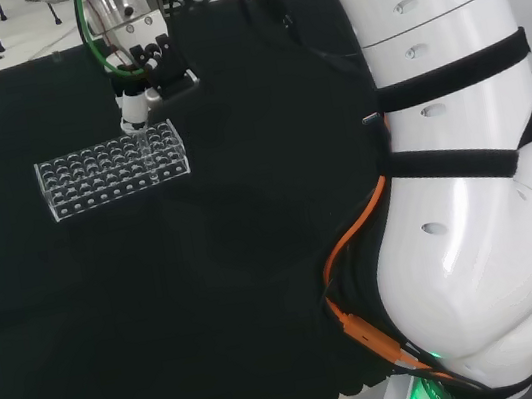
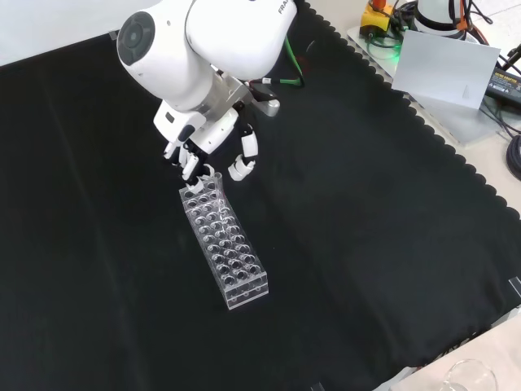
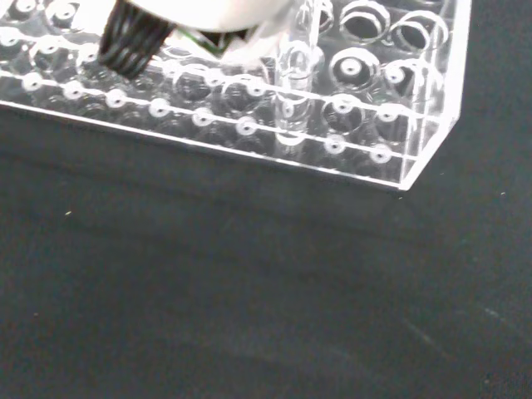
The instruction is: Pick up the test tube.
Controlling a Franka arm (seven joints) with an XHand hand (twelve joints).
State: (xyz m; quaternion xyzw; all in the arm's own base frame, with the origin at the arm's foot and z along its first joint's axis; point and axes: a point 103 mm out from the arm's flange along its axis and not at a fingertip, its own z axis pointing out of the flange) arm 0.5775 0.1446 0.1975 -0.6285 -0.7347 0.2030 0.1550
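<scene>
A clear test tube (image 3: 293, 91) stands upright in a hole near the end of a clear plastic rack (image 3: 399, 158). In the front view the tube's rim (image 2: 210, 173) shows at the rack's (image 2: 226, 248) far end. The black and white hand (image 2: 203, 142) hangs just above that end. Its fingers (image 2: 186, 163) are on one side of the tube and its thumb (image 2: 242, 165) is apart on the other, with the hand open. In the head view the hand (image 1: 137, 100) is over the right end of the rack (image 1: 110, 171).
Black cloth covers the bench around the rack. The arm's large white links (image 1: 465, 178) fill the right of the head view. In the front view, a grey box and cables (image 2: 452, 73) lie beyond the cloth's scalloped right edge, and a glass vessel's rim (image 2: 470, 376) shows at the bottom right.
</scene>
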